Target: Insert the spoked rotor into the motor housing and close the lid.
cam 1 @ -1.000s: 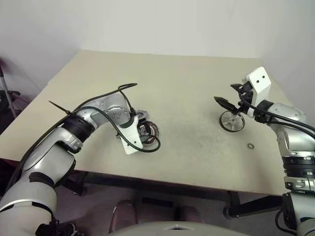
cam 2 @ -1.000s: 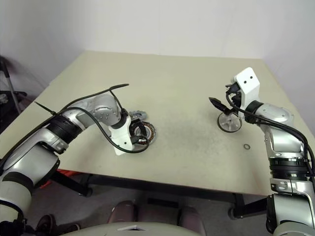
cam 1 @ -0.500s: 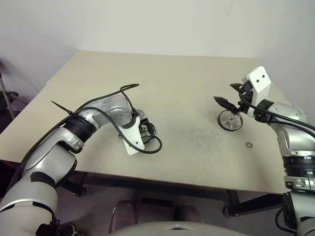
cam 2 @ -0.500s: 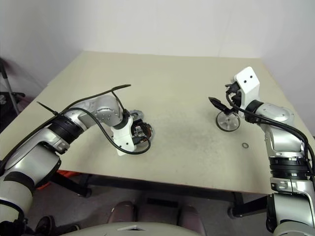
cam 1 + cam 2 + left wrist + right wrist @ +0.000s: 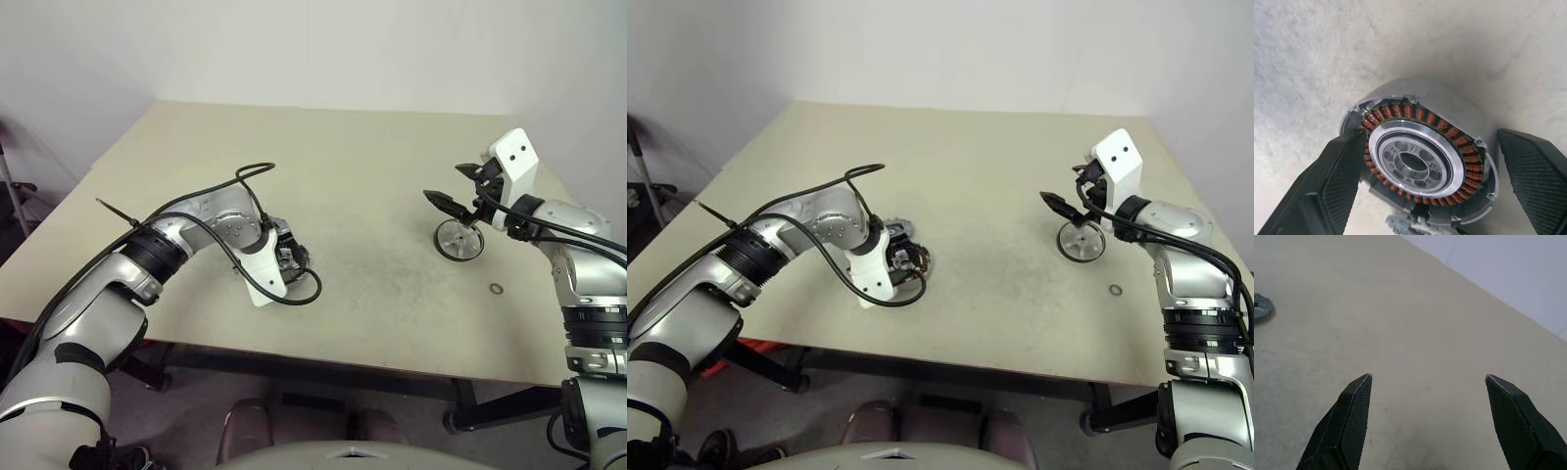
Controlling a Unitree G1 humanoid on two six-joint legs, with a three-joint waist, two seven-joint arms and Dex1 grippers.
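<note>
Not much done yet tbh. Left gripper (image 5: 1425, 181) open, straddling motor housing (image 5: 1422, 161) on table (image 5: 372, 176), no grip. Spoked rotor (image 5: 460, 240) sits apart, below open right gripper (image 5: 453, 203). Lid (image 5: 1261, 306) untouched.

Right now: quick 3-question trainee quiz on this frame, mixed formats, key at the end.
1. True or false: the left gripper is clamped shut on the motor housing.
2. Which part lies just below the right gripper? A) the lid B) the spoked rotor C) the small ring
3. Fill in: the small ring lies on the table near the robot's ___ arm.

Key
1. False: its fingers stand wide on either side of the housing, not closed on it.
2. B: the spoked rotor.
3. right
</note>
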